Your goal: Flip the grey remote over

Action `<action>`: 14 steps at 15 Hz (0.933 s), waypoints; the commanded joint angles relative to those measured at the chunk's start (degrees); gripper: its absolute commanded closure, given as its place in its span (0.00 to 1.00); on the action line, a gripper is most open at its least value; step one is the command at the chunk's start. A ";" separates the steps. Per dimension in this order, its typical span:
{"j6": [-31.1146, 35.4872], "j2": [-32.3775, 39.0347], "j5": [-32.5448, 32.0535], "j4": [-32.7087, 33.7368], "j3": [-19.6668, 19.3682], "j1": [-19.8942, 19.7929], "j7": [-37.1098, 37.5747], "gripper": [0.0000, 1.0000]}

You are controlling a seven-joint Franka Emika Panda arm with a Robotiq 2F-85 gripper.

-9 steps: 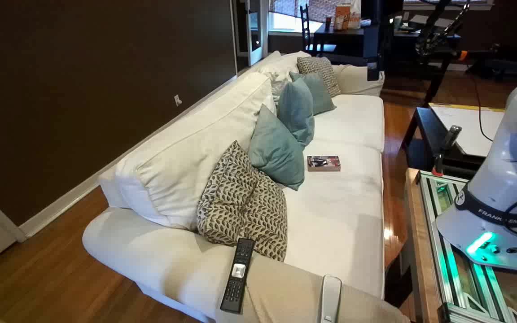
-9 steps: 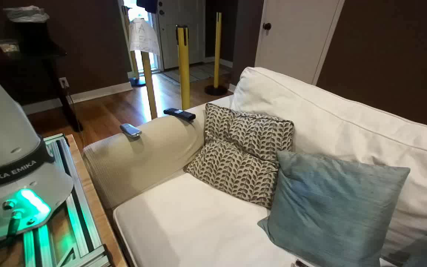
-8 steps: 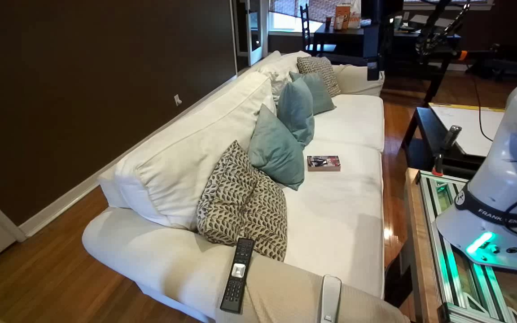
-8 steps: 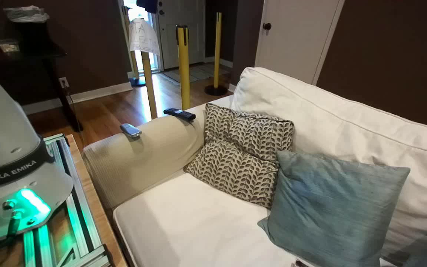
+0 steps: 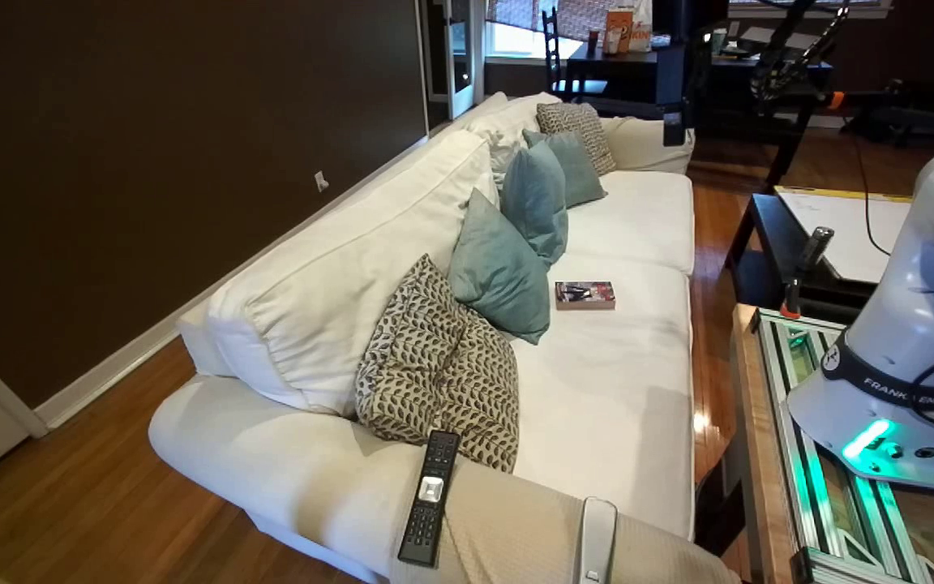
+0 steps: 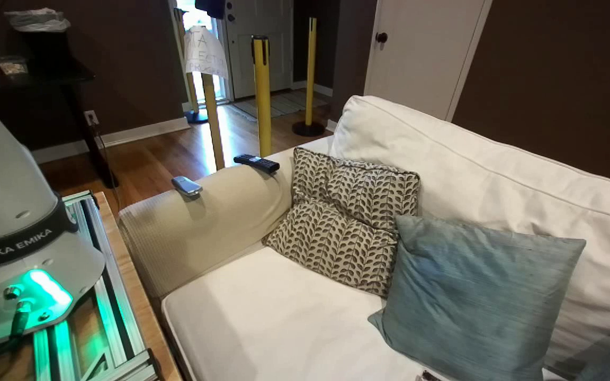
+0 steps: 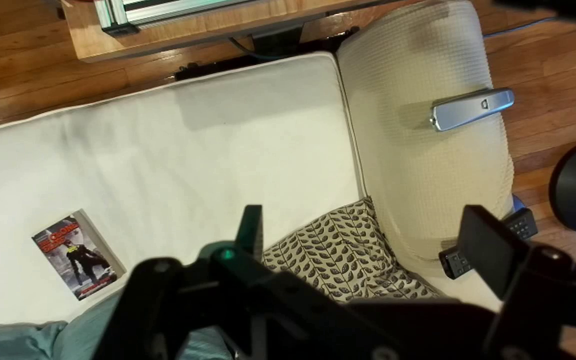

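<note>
The slim grey remote lies on the near sofa arm, its plain pale face up with a small mark near one end. It shows in both exterior views (image 5: pixel 597 539) (image 6: pixel 187 186) and at the upper right of the wrist view (image 7: pixel 473 109). No buttons show on its upper face. My gripper (image 7: pixel 373 235) is open and empty in the wrist view, its fingers wide apart above the leaf-patterned pillow (image 7: pixel 333 250). The grey remote is apart from the gripper, beyond the fingertips. One finger (image 7: pixel 490 250) hides part of the black remote.
The black remote (image 5: pixel 429 499) lies on the same sofa arm (image 6: pixel 220 222), nearer the backrest. A book (image 7: pixel 78 257) lies on the seat (image 7: pixel 208 150). Blue pillows (image 6: pixel 485 296) lean on the backrest. The robot's wooden base table (image 5: pixel 747 422) stands along the sofa front.
</note>
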 commanded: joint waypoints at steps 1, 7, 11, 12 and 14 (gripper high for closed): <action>-0.26 -0.07 -1.13 0.26 1.06 1.36 -2.50 0.00; 1.84 -1.69 -6.29 -1.16 6.09 7.14 -9.50 0.00; 7.33 -3.60 -8.21 -3.00 8.34 11.51 -12.84 0.00; 9.65 -4.20 -8.28 -3.95 8.59 12.55 -13.76 0.00; 13.07 -4.99 -7.52 -5.19 8.71 14.64 -15.93 0.00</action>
